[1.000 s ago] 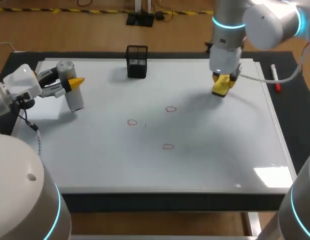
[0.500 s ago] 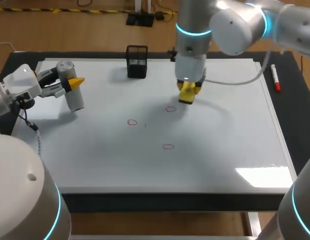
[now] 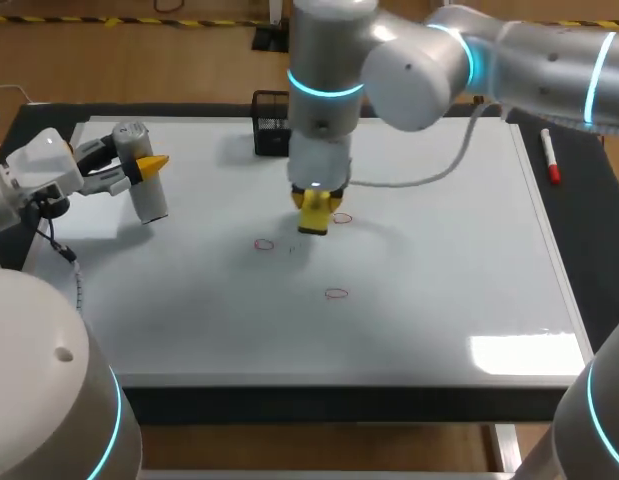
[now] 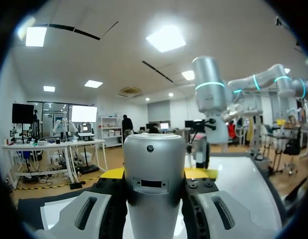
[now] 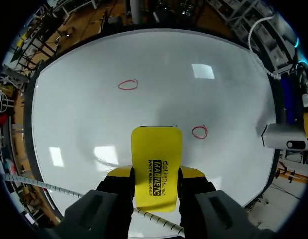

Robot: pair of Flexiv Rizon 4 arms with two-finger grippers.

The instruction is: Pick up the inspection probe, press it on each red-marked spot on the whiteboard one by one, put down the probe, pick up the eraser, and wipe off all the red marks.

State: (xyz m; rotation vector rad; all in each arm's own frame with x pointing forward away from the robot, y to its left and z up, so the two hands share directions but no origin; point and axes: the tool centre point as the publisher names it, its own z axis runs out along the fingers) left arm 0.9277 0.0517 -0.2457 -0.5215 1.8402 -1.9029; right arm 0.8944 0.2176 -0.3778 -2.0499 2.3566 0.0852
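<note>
Wiping step, by my reading. The right gripper (image 5: 156, 174) clamps the yellow eraser (image 5: 156, 149) from both sides, with the fingers only as far apart as its body. The pad end points down over the whiteboard (image 3: 439, 300).

- It hangs mid-board, just beside the nearest mark (image 3: 342, 218).
- The left-hand mark (image 3: 264, 244) lies near on the eraser's other side.
- The front mark (image 3: 336, 293) sits further toward the table's front edge.
- All three rings are whole and unwiped.
- I cannot tell whether the pad touches the surface (a soft shadow lies under it, nothing more certain).

The left gripper (image 4: 154, 173) is off at the board's left end, closed around the silver probe (image 3: 149, 195). The probe stands upright and has not been set down. I cannot tell whether its foot rests on the board.

To do this well, I judge:

- Bring the pad down flat, not on one edge, so the whole face bears.
- Press lightly and evenly.
- Sweep right across a ring and past it, or a half arc stays behind.
- Take the nearest ring first, then the left-hand one, then the front.
- Keep the grip square, since the eraser looks like slick plastic and could pivot between the fingers under drag.
- Stay clear of the black mesh holder (image 3: 272, 125) at the board's far edge.
</note>
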